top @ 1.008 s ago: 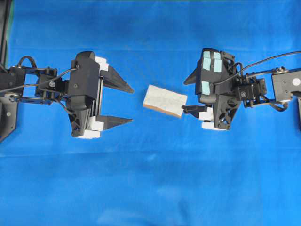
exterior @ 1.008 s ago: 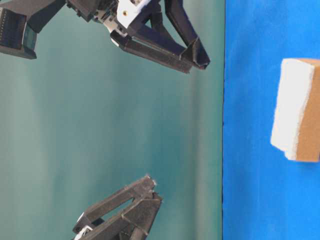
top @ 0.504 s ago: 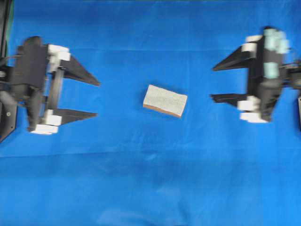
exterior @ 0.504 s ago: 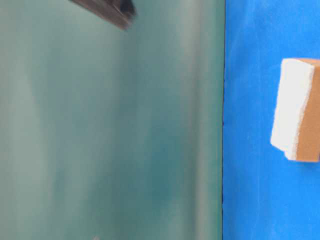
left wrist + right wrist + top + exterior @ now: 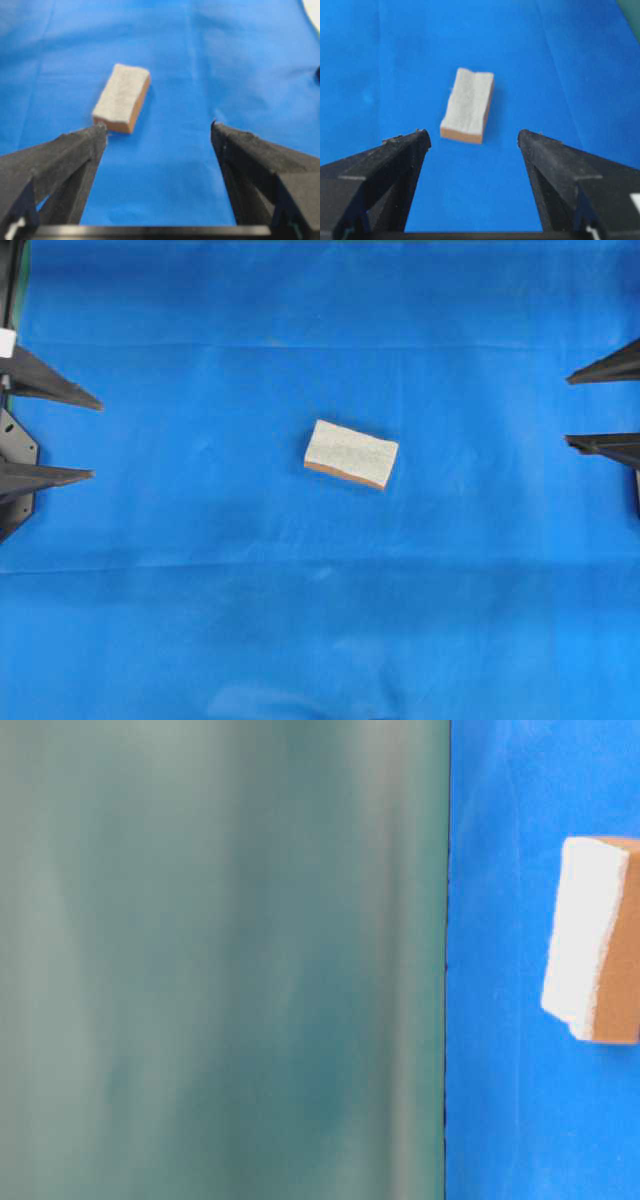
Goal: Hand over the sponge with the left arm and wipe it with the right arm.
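The sponge (image 5: 351,453) lies flat on the blue cloth mid-table, pale speckled face up over a tan layer, touched by nothing; it also shows in the table-level view (image 5: 594,940), the left wrist view (image 5: 121,98) and the right wrist view (image 5: 468,105). My left gripper (image 5: 96,438) stands open at the far left edge, only its two black fingertips showing. Far right, my right gripper (image 5: 568,409) is open too, only its fingertips in view. In each wrist view the fingers (image 5: 75,150) (image 5: 400,150) stand wide apart with bare cloth between them, the sponge well ahead.
The blue cloth (image 5: 330,620) covers the whole table. In the table-level view a teal-green wall (image 5: 220,960) fills the left side beyond the cloth's edge. A light grey bracket (image 5: 15,440) sits at the left border.
Both arms have pulled back from beside the sponge to the outer edges, left arm leftward and right arm rightward. The sponge has not moved. Both grippers stayed open.
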You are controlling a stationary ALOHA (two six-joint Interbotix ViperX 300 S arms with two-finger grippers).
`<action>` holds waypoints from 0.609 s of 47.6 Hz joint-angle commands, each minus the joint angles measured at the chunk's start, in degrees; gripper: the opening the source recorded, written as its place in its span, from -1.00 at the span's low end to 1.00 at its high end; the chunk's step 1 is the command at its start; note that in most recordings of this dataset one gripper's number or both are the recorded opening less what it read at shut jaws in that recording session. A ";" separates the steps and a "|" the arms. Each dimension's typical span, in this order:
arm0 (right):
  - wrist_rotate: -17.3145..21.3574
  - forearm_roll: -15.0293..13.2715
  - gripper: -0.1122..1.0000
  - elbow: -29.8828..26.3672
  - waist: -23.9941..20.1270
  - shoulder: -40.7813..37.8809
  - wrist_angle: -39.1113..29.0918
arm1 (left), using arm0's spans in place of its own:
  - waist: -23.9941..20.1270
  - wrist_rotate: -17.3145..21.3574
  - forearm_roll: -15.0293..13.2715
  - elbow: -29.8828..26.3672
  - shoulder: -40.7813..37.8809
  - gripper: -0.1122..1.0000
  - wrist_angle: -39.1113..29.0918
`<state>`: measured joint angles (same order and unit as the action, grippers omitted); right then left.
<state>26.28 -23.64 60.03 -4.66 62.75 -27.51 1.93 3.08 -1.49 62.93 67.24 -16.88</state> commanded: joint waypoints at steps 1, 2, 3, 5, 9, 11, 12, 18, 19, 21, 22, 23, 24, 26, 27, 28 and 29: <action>0.09 0.18 0.49 1.41 -0.09 2.37 0.09 | 0.09 -0.35 -0.09 2.55 4.04 0.67 0.18; 0.18 0.18 0.48 1.93 -0.09 2.90 0.26 | 0.09 -0.53 -0.09 3.25 5.01 0.67 0.09; 0.26 0.26 0.48 2.46 -0.09 3.34 0.35 | 0.09 -0.70 -0.18 3.87 5.80 0.67 0.18; 0.26 0.35 0.47 3.78 -0.09 4.31 0.70 | 0.18 -0.88 -0.09 5.01 7.38 0.66 0.09; 0.53 0.97 0.47 5.80 -0.09 5.19 2.11 | 0.09 -0.97 -0.18 7.03 9.67 0.66 0.00; 0.70 1.32 0.47 6.50 -0.09 5.45 2.72 | 0.18 -0.97 -0.18 7.82 10.28 0.66 0.00; 0.88 1.41 0.47 6.77 -0.09 5.54 2.99 | 0.18 -0.97 -0.18 8.09 10.46 0.66 0.00; 1.32 1.41 0.47 8.00 -0.09 5.63 3.52 | 0.09 -0.97 -0.18 8.70 10.81 0.66 -0.18; 1.32 1.41 0.46 8.09 -0.09 5.71 3.52 | 0.09 -0.97 -0.09 8.79 10.63 0.66 -0.18; 1.41 1.41 0.46 8.00 -0.09 5.71 3.60 | 0.09 -0.97 -0.18 8.88 10.63 0.66 -0.18; 1.41 1.41 0.46 8.09 -0.09 5.71 3.60 | 0.09 -0.97 -0.18 8.96 10.55 0.66 -0.18; 1.41 1.49 0.46 8.09 -0.09 5.71 3.60 | 0.09 -0.97 -0.18 8.96 10.55 0.66 -0.18; 1.41 1.41 0.46 8.09 -0.09 5.71 3.52 | 0.09 -0.97 -0.18 9.05 10.55 0.66 -0.09; 1.41 1.41 0.46 8.09 -0.09 5.71 3.52 | 0.18 -0.97 -0.18 9.05 10.55 0.66 -0.18; 1.41 1.41 0.46 8.00 -0.09 5.71 3.52 | 0.18 -0.97 -0.18 9.05 10.55 0.66 -0.18; 1.41 1.41 0.46 8.09 -0.09 5.71 3.52 | 0.09 -0.97 -0.18 9.05 10.55 0.66 -0.18; 1.41 1.41 0.46 8.09 -0.09 5.71 3.52 | 0.09 -0.97 -0.18 9.05 10.63 0.66 -0.18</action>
<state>27.60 -22.24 68.82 -4.66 68.73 -24.52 1.93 2.11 -1.58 71.89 78.40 -17.31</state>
